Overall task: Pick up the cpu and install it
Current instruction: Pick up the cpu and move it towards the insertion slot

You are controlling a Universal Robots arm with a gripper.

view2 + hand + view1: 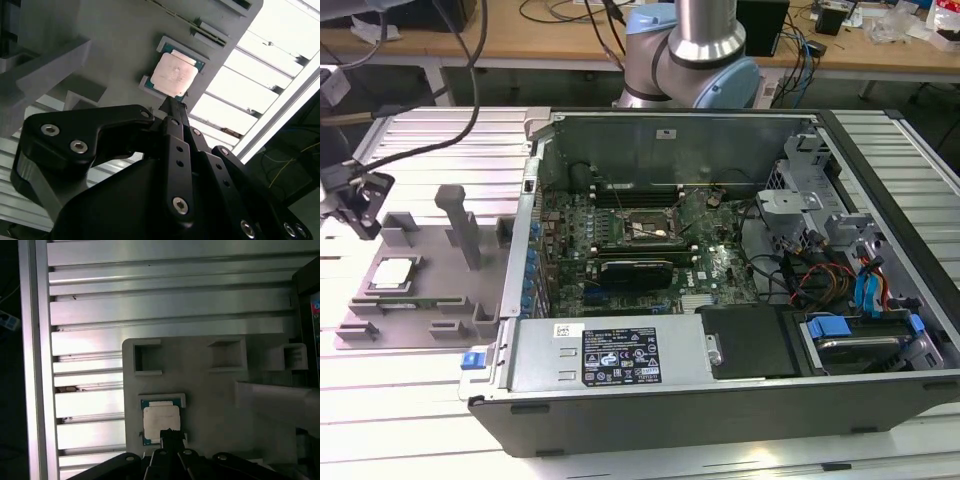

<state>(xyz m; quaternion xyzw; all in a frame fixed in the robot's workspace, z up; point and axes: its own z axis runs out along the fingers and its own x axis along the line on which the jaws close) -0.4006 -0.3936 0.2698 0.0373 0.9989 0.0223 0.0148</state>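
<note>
The cpu (395, 272) lies flat in its seat on the grey fixture tray (430, 300) (the open computer case (720, 280) stands just beside the tray). The gripper (172, 101) hangs near the chip without touching it, its fingers pressed together on nothing.

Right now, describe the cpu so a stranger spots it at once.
Beside the open computer case, on the exterior view's left, lies a grey plastic tray with posts. The small flat square silver-topped cpu sits on it, its only shiny piece.
</note>
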